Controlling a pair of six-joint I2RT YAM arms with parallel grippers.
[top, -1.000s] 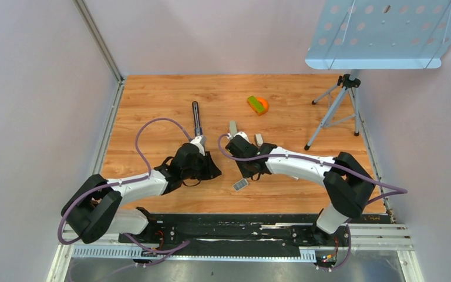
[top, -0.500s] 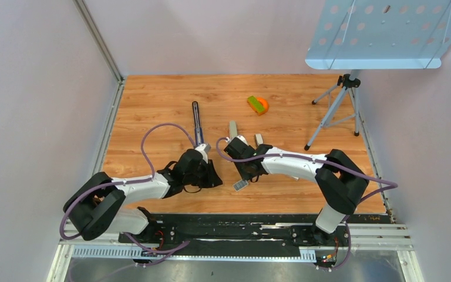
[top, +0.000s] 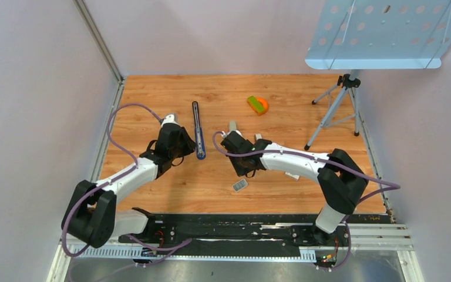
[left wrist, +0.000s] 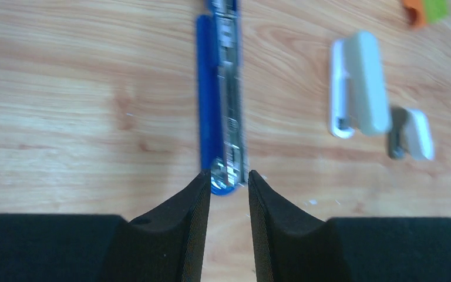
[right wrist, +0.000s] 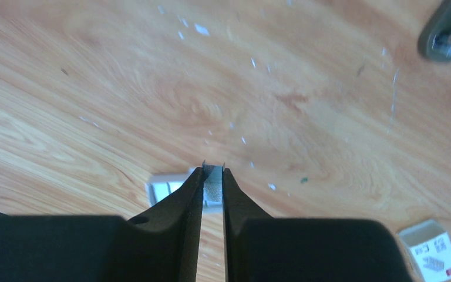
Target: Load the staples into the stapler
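1. Currently the left hand (left wrist: 228,176) hovers low over the wooden bench (top: 152,94). Its black fingers are parted by a narrow gap and hold nothing.
2. Just ahead of those tips lies the long blue stapler (left wrist: 226,100), swung flat open with its bright metal channel facing up. Whether the tips touch its near end I cannot tell.
3. Right of the stapler, well apart from it, the right hand (right wrist: 212,173) is closed on the small silvery-grey ribbed block of staples (right wrist: 212,187), pinched between the fingertips above the bench.
4. By my reading, the step in hand is carrying: the staples are picked up but not yet in the channel.
5. The next move probably calls for bringing the right hand across to the stapler. The block then has to line up lengthwise with the channel and go down straight, and the left hand may need to steady the stapler.
6. Hard to make out:
   - The far end of the stapler is cut off in the left wrist view.
   - The staples do not show in the top view.
   - A pale object (right wrist: 163,189) is half hidden behind a right finger.
   - The small white printed box (right wrist: 430,252) is clipped by the frame edge.
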